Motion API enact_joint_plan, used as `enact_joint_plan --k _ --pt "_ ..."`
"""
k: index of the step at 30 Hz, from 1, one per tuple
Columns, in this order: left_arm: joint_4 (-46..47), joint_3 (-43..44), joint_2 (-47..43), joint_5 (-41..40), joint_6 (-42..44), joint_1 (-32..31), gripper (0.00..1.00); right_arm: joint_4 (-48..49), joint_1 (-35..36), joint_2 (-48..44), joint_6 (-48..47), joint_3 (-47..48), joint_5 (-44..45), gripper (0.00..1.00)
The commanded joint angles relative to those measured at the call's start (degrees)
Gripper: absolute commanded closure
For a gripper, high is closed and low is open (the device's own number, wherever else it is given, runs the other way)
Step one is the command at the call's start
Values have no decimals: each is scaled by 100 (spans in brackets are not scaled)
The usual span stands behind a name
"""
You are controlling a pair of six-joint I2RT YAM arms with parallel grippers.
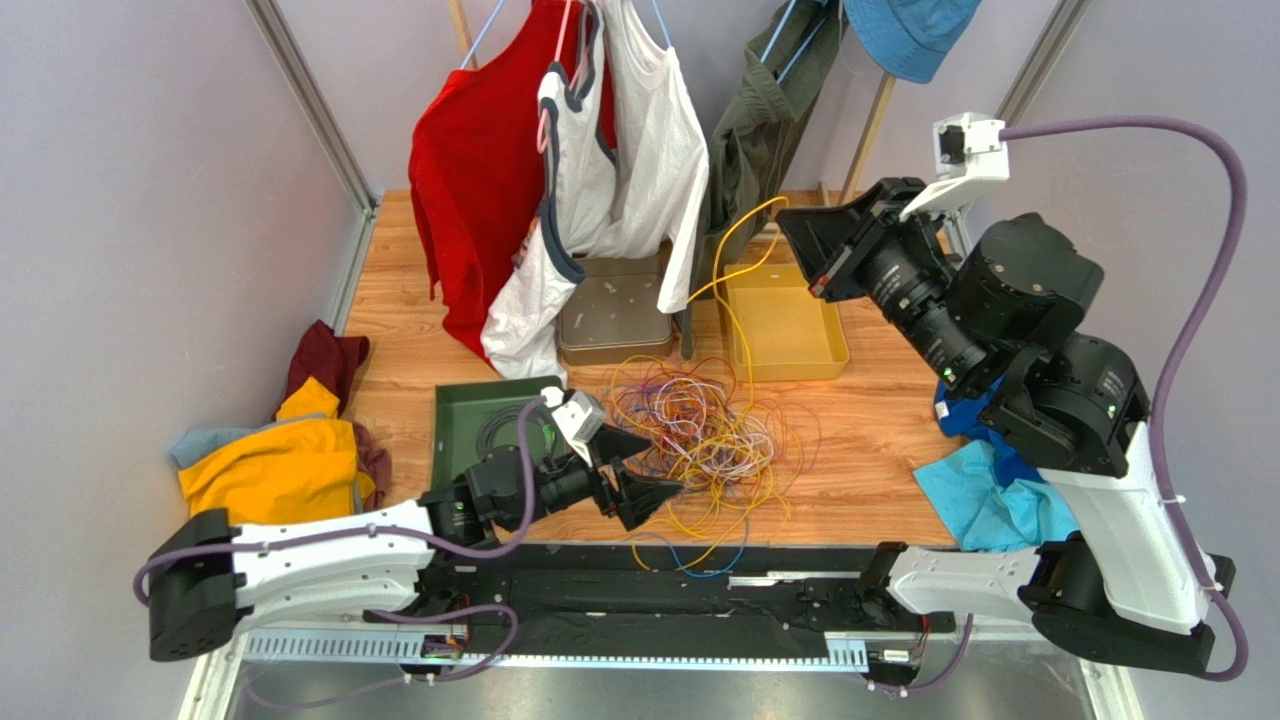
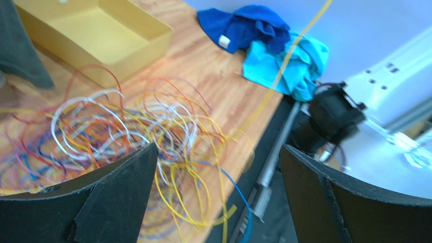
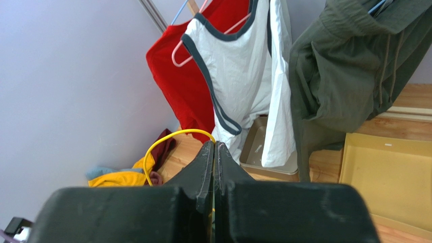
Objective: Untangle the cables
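The cables (image 1: 706, 428) lie in a loose snarl of orange, yellow, white, blue and purple wires on the wooden table, in front of the yellow tray. My left gripper (image 1: 646, 483) hovers low at the snarl's near left edge. In the left wrist view its jaws (image 2: 218, 147) stand wide open, with the cables (image 2: 127, 126) spread beneath them and nothing held. My right gripper (image 1: 792, 240) is raised at the back right, shut on a yellow cable (image 1: 736, 255) that hangs down into the snarl. The right wrist view shows that yellow cable (image 3: 167, 135) looping out from the shut fingertips (image 3: 214, 143).
Behind the snarl sit a yellow tray (image 1: 781, 323) and a grey tray (image 1: 616, 308), with a green bin (image 1: 466, 428) to the left. Red, white and olive garments (image 1: 601, 150) hang at the back. Blue cloths (image 1: 977, 480) lie at the right and yellow and maroon clothes (image 1: 286, 465) at the left.
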Motion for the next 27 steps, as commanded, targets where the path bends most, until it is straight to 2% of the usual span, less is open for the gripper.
enact_joint_plan --k 1,5,13,16,17,19,20,21,22,23,26,27 --pt "2407 118 995 -322 1044 -39 1 171 18 -219 158 -120 -289 100" --pt "3103 163 1700 -85 1088 -30 2 100 27 -324 132 -182 -298 100" --pt "3885 558 3044 293 860 -30 7 179 27 -535 132 -525 -351 100" --pt "4080 558 3256 267 798 -30 13 144 18 -562 115 -534 -368 100" --pt "4045 584 3283 223 807 -30 25 153 18 -588 123 -551 -377 100" --pt "3835 716 3362 144 886 -30 41 188 18 -632 184 -665 -447 100" --pt "3773 769 3389 126 929 -30 58 249 18 -693 202 -727 -473 100" --pt "3598 891 3389 117 947 -30 67 276 27 -720 211 -840 -500 100" --pt "3448 962 3345 91 956 -30 81 293 18 -755 237 -920 -500 100" --pt "3212 1041 3258 -118 895 -30 100 311 18 -825 238 -982 -500 100" --pt "1729 1506 2574 -522 947 -30 100 390 18 -1079 264 -1324 -377 100" --pt "550 1882 2372 -716 913 -30 100 416 18 -1167 273 -1464 -342 100"
